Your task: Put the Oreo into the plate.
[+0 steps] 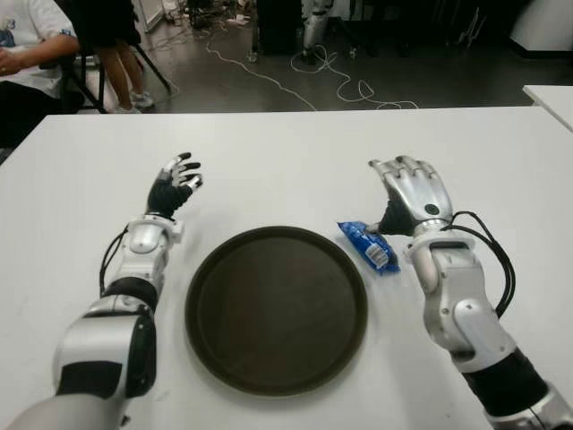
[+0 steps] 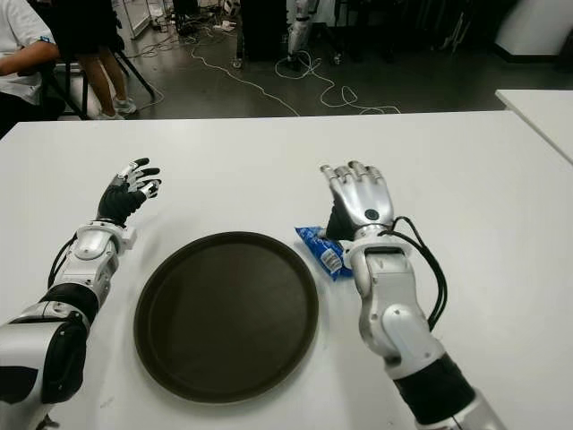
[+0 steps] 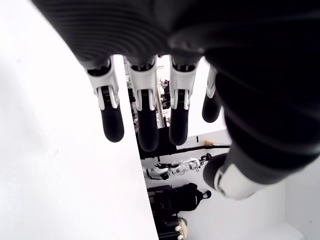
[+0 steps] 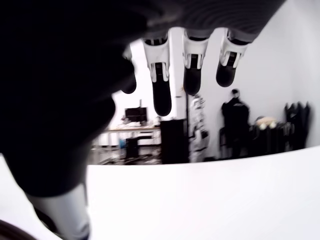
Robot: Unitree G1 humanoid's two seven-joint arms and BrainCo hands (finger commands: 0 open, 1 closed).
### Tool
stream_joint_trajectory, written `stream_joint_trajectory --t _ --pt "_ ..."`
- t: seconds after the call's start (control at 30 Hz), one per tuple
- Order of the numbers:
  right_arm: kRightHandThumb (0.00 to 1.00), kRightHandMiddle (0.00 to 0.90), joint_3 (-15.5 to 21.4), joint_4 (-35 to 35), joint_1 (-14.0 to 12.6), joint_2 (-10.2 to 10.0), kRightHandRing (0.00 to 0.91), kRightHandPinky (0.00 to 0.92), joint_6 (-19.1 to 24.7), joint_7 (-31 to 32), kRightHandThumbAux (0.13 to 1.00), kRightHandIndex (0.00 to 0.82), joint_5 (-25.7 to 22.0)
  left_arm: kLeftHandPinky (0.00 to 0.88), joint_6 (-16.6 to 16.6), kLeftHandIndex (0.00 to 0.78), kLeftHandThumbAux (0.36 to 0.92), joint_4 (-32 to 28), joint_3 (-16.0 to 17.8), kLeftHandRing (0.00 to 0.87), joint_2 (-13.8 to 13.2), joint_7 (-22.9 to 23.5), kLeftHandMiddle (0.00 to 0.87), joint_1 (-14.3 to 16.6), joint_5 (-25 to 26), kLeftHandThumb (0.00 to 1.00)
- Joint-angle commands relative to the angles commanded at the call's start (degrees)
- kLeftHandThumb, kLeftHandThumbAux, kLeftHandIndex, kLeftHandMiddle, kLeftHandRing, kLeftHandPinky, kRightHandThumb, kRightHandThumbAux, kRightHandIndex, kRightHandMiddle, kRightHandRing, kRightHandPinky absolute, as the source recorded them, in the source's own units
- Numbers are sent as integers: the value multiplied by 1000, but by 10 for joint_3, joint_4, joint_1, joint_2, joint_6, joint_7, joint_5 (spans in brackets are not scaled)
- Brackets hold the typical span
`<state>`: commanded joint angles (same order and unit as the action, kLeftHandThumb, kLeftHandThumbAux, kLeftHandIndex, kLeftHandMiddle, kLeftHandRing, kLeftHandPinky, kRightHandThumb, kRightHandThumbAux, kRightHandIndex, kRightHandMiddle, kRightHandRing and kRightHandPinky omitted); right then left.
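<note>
Nearest the robot, a round dark brown plate [image 1: 276,309] with a raised rim lies on the white bench [image 1: 295,157], bare inside. Both forearms reach forward along its two sides.

The left robot hand [image 1: 175,185], black-palmed with silver knuckles, shows beyond the plate's left edge, well apart from it, wrist cocked upward and palm turned inward. Its fingers [image 3: 144,122] extend loosely side by side with the thumb set off, and they hold nothing.

The right robot hand [image 2: 356,199], silver-backed, is just beyond the plate's right edge, back of the hand facing up, fingers [image 4: 162,95] stretched forward and apart, grasping nothing. A black cable loops along its forearm.

The small blue Oreo packet [image 1: 369,245], a crinkled foil wrapper with a white patch at its near end, lies flat on the bench between the plate's right rim and the right wrist, outside the plate. Whether the thumb side of the hand touches its far end cannot be told.

Farther off, a seated person [image 1: 31,49] shows beyond the bench's far left corner, with cables [image 1: 336,76] strewn over the dark floor.
</note>
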<state>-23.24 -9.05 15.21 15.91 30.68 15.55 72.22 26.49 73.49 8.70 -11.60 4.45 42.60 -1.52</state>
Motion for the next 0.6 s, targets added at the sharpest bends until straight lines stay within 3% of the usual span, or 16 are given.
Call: stream_joint_trajectory --t 0.27,0.6 --pt "0 6 -7 -7 2 -4 0 4 17 52 756 9 39 223 2 133 714 0 0 212 -1 0 219 -1 -1 147" --pt "0 20 -12 -13 -3 -4 0 19 11 69 762 22 66 228 3 141 716 -1 1 216 -1 3 222 -1 2 158"
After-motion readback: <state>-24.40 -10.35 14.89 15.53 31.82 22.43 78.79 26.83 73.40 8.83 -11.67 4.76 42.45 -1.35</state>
